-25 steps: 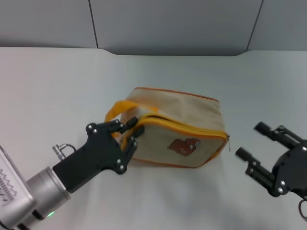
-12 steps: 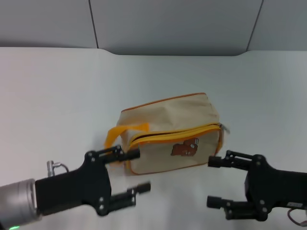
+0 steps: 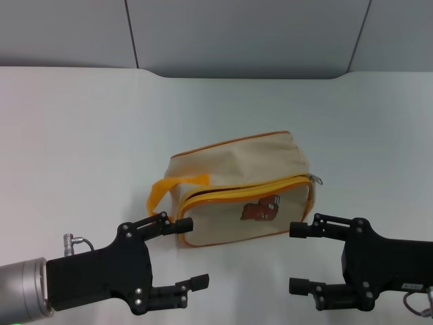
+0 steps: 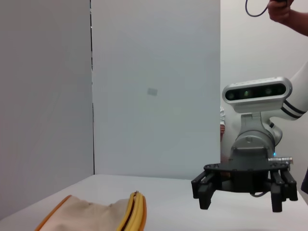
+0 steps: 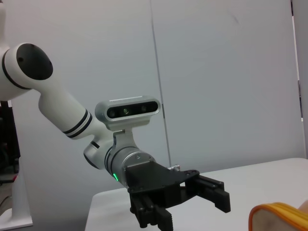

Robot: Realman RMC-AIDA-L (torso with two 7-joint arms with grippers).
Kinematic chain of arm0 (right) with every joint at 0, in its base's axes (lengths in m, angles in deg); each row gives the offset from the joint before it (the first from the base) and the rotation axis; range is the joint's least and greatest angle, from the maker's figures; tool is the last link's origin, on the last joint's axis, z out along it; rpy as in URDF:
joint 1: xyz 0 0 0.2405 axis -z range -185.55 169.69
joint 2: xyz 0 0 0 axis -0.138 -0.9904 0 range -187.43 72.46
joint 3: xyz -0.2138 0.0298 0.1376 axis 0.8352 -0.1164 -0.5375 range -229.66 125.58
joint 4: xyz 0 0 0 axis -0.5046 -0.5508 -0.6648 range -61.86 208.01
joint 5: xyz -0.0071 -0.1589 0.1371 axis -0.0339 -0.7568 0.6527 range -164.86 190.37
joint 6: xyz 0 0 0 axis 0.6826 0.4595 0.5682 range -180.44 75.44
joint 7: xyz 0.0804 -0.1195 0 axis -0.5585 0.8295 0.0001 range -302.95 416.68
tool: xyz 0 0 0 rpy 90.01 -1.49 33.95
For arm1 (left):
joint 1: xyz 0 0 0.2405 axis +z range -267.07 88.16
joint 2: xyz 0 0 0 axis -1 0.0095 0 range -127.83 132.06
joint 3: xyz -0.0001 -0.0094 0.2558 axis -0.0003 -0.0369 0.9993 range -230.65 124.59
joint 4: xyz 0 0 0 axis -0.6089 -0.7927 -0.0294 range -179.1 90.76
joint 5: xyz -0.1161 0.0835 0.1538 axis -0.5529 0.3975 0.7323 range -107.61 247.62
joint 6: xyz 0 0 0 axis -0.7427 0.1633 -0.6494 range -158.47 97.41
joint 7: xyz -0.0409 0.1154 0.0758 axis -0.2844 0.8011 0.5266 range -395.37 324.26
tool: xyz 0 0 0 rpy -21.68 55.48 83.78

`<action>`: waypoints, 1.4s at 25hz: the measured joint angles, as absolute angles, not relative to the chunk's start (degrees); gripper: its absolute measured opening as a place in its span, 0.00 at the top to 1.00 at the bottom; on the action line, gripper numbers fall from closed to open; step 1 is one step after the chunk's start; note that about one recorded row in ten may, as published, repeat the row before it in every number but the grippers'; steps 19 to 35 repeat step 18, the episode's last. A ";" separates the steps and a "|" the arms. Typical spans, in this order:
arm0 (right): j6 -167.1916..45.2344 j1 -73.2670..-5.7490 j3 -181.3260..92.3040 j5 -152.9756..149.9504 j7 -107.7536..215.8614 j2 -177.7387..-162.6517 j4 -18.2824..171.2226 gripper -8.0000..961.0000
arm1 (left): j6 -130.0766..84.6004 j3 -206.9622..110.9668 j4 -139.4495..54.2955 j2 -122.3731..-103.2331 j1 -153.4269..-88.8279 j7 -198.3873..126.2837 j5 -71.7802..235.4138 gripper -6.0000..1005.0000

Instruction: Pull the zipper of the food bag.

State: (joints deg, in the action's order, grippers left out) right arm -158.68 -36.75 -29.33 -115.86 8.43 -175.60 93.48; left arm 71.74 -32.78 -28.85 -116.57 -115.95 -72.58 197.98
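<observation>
The food bag (image 3: 237, 169), beige with orange-yellow piping and a brown bear picture, lies on the white table in the head view. Its loop handle (image 3: 168, 189) points towards the left gripper. The zipper's small silver pull tab (image 3: 316, 180) sits at the right end of the yellow-edged track. My left gripper (image 3: 186, 252) is open, in front of the bag's left end and apart from it. My right gripper (image 3: 295, 258) is open, in front of the bag's right end, also apart. The left wrist view shows the bag's top (image 4: 96, 216) and the right gripper (image 4: 242, 197). The right wrist view shows the left gripper (image 5: 185, 207) and a bag corner (image 5: 279, 216).
The white table (image 3: 81, 135) stretches out all around the bag. A grey panelled wall (image 3: 243, 34) runs along its far edge.
The left gripper has let go of the bag's handle end and drawn back towards me. The bag has turned and shifted. The right gripper has come in from the right to face the left one.
</observation>
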 joint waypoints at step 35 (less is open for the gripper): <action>-157.92 -36.20 -29.71 -115.52 8.85 -175.72 93.91 0.17 | 71.79 -33.16 -29.23 -116.63 -114.19 -69.42 197.57 0.18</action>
